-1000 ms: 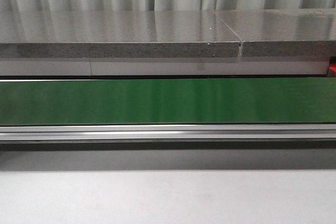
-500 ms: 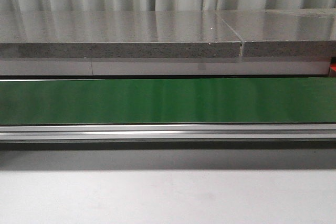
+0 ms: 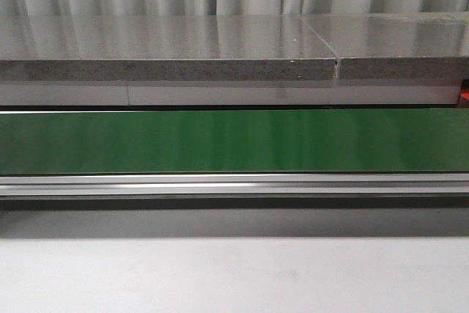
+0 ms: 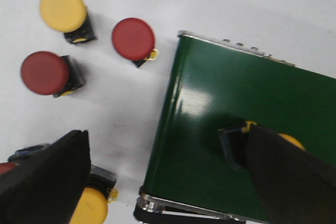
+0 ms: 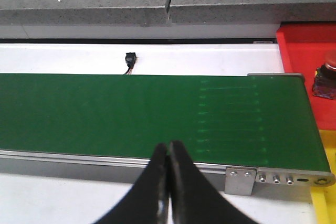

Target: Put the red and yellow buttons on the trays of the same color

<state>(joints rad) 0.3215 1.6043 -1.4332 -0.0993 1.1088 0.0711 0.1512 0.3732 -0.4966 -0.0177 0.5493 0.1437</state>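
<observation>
The work seems to be at the feeding step: the left gripper (image 4: 157,174) hangs with its jaws wide apart over the end of the green belt (image 4: 231,108), and a yellow button (image 4: 286,141) sits on the belt just at one finger (image 4: 283,177), partly hidden by it, so I cannot tell if the finger touches it. I judge this button was just put down, or is about to be taken; nothing is held between the jaws. On the white desk (image 4: 220,3) beside the belt end more buttons wait: a yellow one (image 4: 63,10), two red ones (image 4: 133,39) (image 4: 45,73), and another yellow one (image 4: 90,207) under the other finger. The right gripper (image 5: 168,192) has its fingers pressed together, holding nothing, above the near rail at the other belt end. There the red tray (image 5: 304,51) already carries a red button (image 5: 326,80), and a yellow tray (image 5: 325,203) lies near the corner. The next move probably calls for the right arm to open its jaws when a button arrives.
</observation>
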